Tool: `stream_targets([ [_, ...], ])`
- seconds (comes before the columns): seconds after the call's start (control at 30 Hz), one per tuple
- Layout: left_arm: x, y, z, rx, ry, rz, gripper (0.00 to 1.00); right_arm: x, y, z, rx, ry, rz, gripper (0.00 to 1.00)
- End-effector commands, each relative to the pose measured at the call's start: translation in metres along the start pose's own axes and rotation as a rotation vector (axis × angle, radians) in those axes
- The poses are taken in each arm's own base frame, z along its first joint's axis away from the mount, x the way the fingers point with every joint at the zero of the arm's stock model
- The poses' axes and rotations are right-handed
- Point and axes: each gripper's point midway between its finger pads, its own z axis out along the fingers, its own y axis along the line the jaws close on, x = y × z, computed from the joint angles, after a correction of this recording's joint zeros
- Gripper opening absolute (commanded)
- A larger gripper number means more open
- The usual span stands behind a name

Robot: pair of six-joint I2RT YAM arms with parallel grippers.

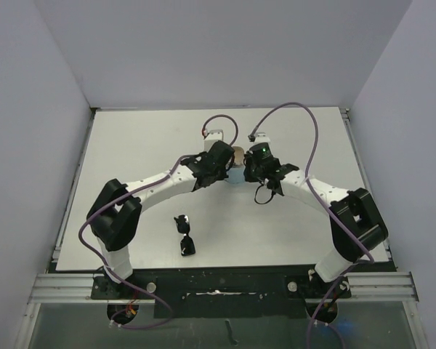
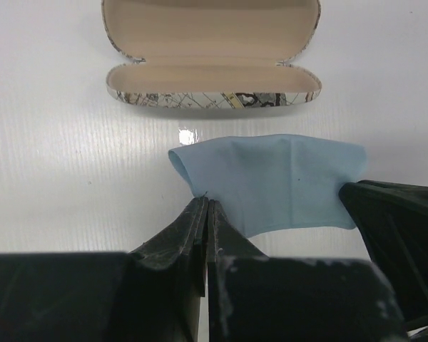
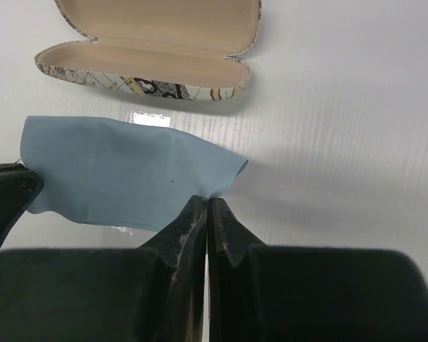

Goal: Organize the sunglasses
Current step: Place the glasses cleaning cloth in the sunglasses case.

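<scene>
Left wrist view: the left fingers (image 2: 185, 231) are pressed together, their tips meeting on one corner of a light blue square cloth (image 2: 271, 182) of thin fabric, and they appear to pinch it.
Right wrist view: the right fingers (image 3: 189, 228) are closed the same way on the opposite corner of that cloth.
Why held so: with one corner per arm the cloth hangs spread between the two instead of bunching. Judging by this, it is being readied to fold or lay flat.
Cloth's far edge: whether it rests on the white bench (image 1: 291, 233) or hangs just clear of it, I cannot tell.
Case: an oval hard case with a map-patterned shell and beige lining (image 2: 214, 98) lies open just beyond the cloth, nothing inside, its mouth towards the arms.
Task's thing: the small black-framed sunglasses with dark lenses (image 1: 184, 234) lie on the bench near its front edge, left of centre, well apart from both fingers and from the case.
Step in hand: cloth first, it seems. The sunglasses are not yet in the case.
</scene>
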Motion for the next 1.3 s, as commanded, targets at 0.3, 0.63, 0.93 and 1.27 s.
stream_targets([
  [0.3,-0.054,-0.001,0.014,0.033,-0.058,0.005,0.0,-0.062,0.001,0.006,0.007,-0.089,-0.006,0.0],
  [0.63,-0.076,0.005,0.028,0.032,-0.06,0.009,0.0,-0.078,0.004,0.025,0.007,-0.076,-0.016,0.0],
  [0.93,-0.085,0.021,0.044,0.019,-0.05,0.003,0.0,-0.092,0.005,0.036,0.009,-0.08,-0.027,0.0],
  [1.27,-0.088,0.032,0.057,0.019,-0.031,0.004,0.0,-0.095,0.007,0.052,0.007,-0.062,-0.035,0.0],
])
